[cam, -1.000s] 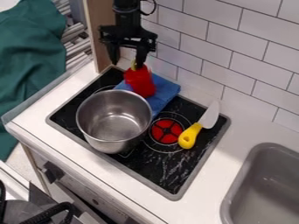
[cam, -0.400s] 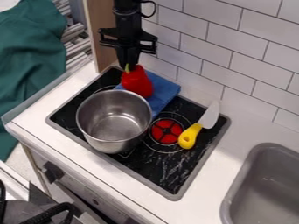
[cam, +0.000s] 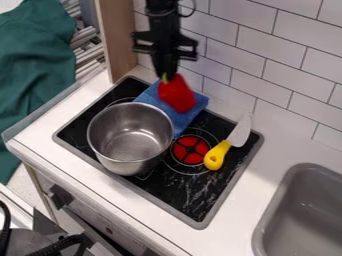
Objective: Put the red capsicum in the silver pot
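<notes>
The red capsicum (cam: 178, 96) is gripped in the claw (cam: 167, 76), which is closed on its stem end, above the far part of the hob (cam: 190, 195). It is seen against the blue cloth (cam: 153, 99); whether the two are touching cannot be told. The silver pot (cam: 133, 142) is placed just to the near left of it, with its mouth turned up. The capsicum's long axis is tilted, the stem end far and left, the blunt end near and right — so the lower end is pointed away from the pot's left side. What seems called for now is a short carry, left and toward the near edge, with the blunt end held above the rim. If it is kept too low, the pot's wall could be bumped or nudged.
</notes>
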You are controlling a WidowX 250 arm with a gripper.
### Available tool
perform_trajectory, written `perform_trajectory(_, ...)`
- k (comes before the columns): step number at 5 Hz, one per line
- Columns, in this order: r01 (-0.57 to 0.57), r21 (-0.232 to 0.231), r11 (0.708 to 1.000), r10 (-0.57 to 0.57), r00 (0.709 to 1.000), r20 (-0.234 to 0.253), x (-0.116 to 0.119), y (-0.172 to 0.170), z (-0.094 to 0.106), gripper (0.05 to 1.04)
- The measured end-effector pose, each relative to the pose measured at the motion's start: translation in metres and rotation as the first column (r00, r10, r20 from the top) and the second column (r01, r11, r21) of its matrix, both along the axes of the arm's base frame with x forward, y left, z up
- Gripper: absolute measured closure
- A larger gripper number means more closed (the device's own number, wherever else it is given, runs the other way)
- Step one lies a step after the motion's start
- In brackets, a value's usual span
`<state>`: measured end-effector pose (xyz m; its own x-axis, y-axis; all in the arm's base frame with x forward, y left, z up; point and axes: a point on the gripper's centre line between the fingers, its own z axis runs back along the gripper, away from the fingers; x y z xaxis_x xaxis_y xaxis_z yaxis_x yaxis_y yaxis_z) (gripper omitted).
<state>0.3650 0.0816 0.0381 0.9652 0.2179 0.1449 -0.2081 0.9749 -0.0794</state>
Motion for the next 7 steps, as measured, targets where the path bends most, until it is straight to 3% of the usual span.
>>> perform_trajectory(1,0.118,-0.023,0.993,-0.116,0.989,0.094,0.004,-0.022,0.024,1.010)
perform_trajectory(2,0.236,-0.079,0.969,-0.219,0.959,0.177,-0.003,-0.041,0.047,1.010)
perform_trajectory(3,0.226,-0.047,0.973,-0.211,0.954,0.214,-0.023,-0.024,0.070,1.010)
perform_trajectory(4,0.173,-0.032,0.984,-0.160,0.955,0.248,-0.052,0.019,0.084,1.010)
perform_trajectory(5,0.147,0.020,0.989,-0.147,0.953,0.266,-0.081,0.043,0.089,1.010)
perform_trajectory(6,0.135,0.095,0.986,-0.154,0.960,0.236,-0.097,0.061,0.079,1.010)
perform_trajectory(7,0.182,0.130,0.975,-0.207,0.953,0.220,-0.110,0.062,0.072,1.010)
